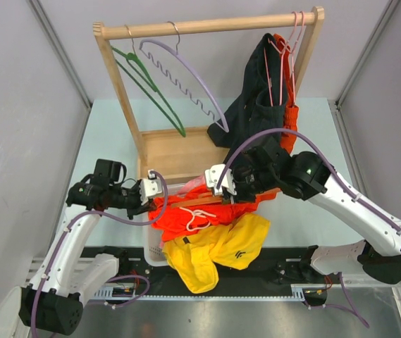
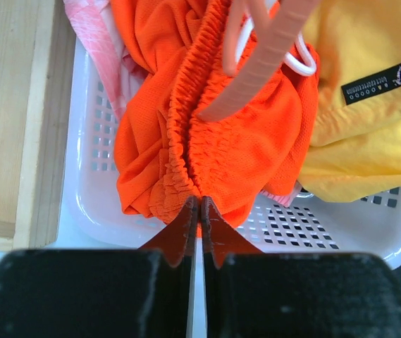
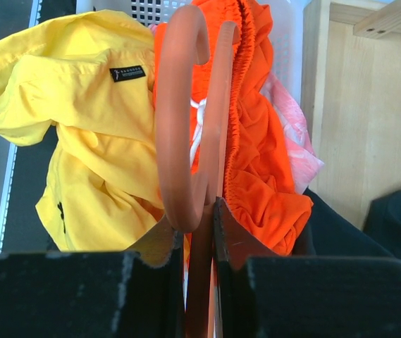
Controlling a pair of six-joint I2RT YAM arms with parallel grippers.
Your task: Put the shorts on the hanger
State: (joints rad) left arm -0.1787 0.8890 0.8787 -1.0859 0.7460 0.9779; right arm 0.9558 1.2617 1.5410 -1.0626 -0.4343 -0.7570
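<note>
Waistband of shorts [image 2: 246,144] pinched in left end effector [image 2: 199,205]; right end effector [image 3: 199,224] clamps hanger [image 3: 170,127].

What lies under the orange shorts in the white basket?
Only a pink fabric peeks out from beneath the shorts, against the basket wall. Anything deeper is covered.

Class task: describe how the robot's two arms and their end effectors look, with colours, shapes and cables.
Both the left arm and right arm have white links, black joints and black bases, with a lilac cable looping along each. The left end effector and right end effector are black blocks tapering to two thin pointed fingers.
</note>
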